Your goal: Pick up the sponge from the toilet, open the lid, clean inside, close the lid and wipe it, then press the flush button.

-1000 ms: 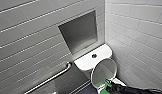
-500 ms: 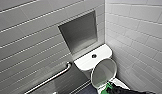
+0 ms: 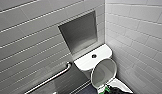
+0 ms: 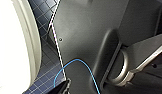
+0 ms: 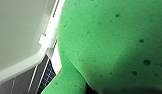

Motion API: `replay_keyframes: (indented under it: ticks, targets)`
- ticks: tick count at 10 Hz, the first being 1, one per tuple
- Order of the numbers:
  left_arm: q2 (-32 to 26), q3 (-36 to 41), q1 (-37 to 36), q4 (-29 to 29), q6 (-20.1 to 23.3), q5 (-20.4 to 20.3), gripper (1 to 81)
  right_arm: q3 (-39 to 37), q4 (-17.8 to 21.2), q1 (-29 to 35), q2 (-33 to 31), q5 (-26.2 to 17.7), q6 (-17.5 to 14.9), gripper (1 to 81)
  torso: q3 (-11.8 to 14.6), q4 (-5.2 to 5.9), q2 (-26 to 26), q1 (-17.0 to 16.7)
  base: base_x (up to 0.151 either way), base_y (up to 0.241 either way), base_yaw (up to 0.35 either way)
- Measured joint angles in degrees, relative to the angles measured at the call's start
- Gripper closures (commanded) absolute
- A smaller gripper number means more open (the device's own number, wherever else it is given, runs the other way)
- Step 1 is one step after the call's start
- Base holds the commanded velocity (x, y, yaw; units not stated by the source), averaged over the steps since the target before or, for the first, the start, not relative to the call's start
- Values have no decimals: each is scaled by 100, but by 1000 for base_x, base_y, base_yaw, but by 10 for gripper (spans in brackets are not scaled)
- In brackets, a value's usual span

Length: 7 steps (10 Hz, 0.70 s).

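Since the toilet point(image 3: 102, 53) has its lid point(image 3: 104, 72) raised against the tank point(image 3: 83, 63), the inside is open for cleaning. The lid's long axis runs up from the hinge in front of the tank. The sponge point(image 3: 106, 89) sits just under the lid's near edge. It looks clamped in the right gripper point(image 3: 113, 90), but foam hides the fingers, so that's a judgement. The flush button point(image 3: 94, 56) is behind the lid, well apart from the sponge.

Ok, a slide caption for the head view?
Toilet with lid raised, flush button behind it, green sponge at its lower edge, grab bar alongside.
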Motion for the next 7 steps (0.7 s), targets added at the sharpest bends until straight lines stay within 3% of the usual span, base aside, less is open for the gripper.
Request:
replay_keyframes:
  ticks: [3, 7]
  targets:
    - [46, 1, 0, 2, 2, 0, 10, 1521, -166, -422, -135, -538, -34, 811, -2, 0, 0, 0, 0, 0, 0]
    - [59, 1, 0, 5, 0, 0, 10, 1824, -450, -555, -605, -785, 16, 811, -2, 0, 0, 0, 0, 0, 0]
